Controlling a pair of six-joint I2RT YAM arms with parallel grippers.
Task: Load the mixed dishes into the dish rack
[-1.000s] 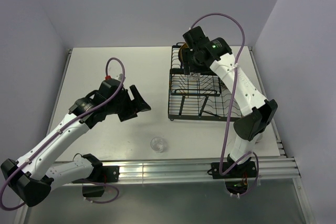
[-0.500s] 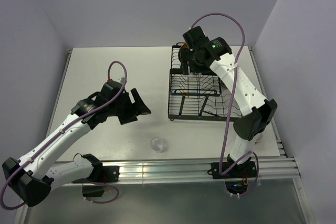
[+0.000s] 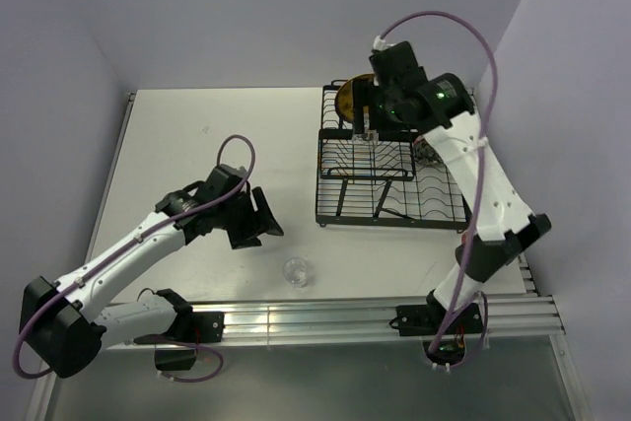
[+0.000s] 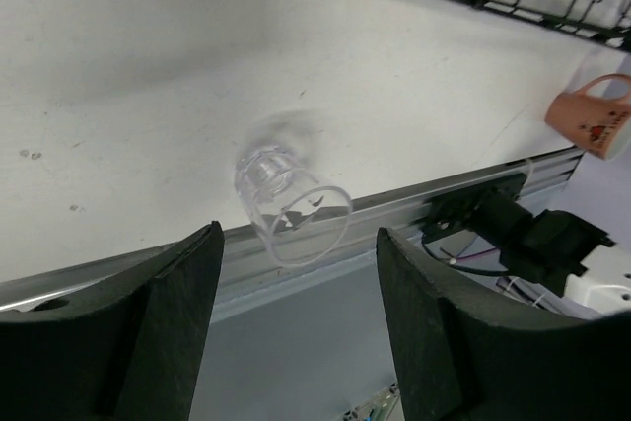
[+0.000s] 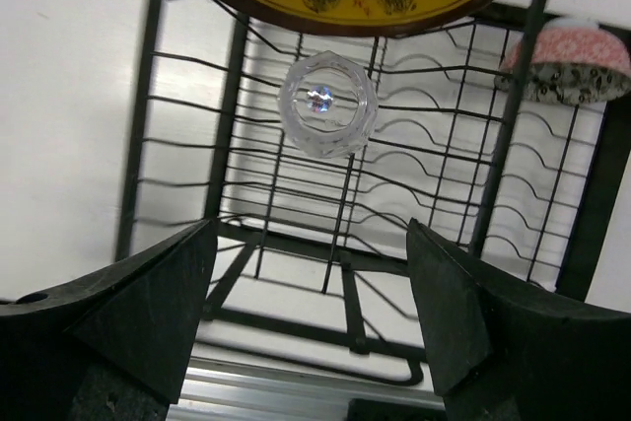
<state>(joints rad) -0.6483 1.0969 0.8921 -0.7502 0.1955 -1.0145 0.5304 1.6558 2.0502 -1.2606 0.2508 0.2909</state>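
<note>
Tumbler (image 4: 286, 194) upright on worktop (image 4: 148, 66) | my left end effector (image 4: 298, 244) wide, short of it | best I straddle it evenly, close softly

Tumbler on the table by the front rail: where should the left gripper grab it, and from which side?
Probably across the side wall of the tumbler, just below the rim, coming down from the side of the left gripper. It stands upright, mouth up, alone, so open jaws can straddle it.

The left gripper (image 3: 262, 225) has dropped lower in the frame, closer to the glass (image 3: 297, 270) near the bottom middle. The right gripper (image 3: 371, 117) has slid right, so more of the plate (image 3: 350, 98) shows.
</note>
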